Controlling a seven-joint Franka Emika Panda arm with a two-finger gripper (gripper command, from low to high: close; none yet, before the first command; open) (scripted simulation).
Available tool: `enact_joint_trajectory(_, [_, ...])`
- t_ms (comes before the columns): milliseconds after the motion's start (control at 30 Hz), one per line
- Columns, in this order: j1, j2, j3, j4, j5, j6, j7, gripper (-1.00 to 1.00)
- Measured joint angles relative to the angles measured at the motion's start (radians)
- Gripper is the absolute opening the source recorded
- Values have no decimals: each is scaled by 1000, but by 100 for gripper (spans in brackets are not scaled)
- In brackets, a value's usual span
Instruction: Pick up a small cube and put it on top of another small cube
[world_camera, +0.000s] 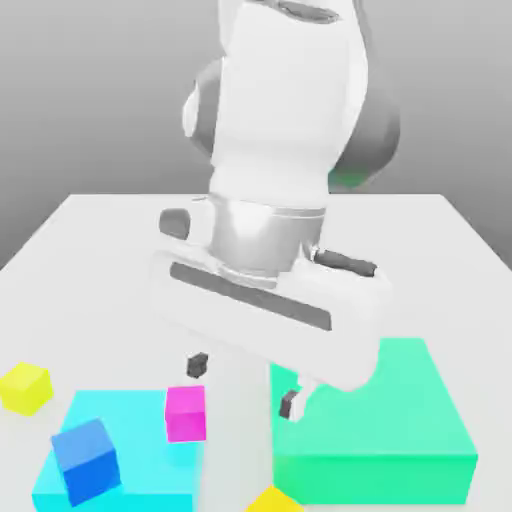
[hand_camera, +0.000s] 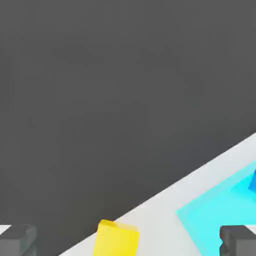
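claw (world_camera: 243, 383) hanging open, holding nothing | you're hovering above the tabletop (world_camera: 100, 240) edge | nearest small cube (world_camera: 274, 500) sitting below, likely your grab target

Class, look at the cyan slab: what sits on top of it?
On the cyan slab sit a magenta cube and a larger blue cube. The slab's surface around them is bare.
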Motion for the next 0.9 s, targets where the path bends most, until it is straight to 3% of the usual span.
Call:
enact_joint_trajectory(200, [7, 190, 6, -3, 69, 80, 83, 0])
enact_joint_trajectory(333, [40, 335, -34, 24, 35, 184, 125, 0])
enact_joint_trajectory(367, [48, 359, -44, 30, 27, 203, 131, -100])
enact_joint_trajectory(600, [48, 359, -43, 29, 28, 204, 131, -100])
enact_joint_trajectory(733, [15, 232, -2, 1, 79, 106, 95, -100])
enact_joint_trajectory(900, [-93, 78, -86, 19, 153, -68, 124, -100])
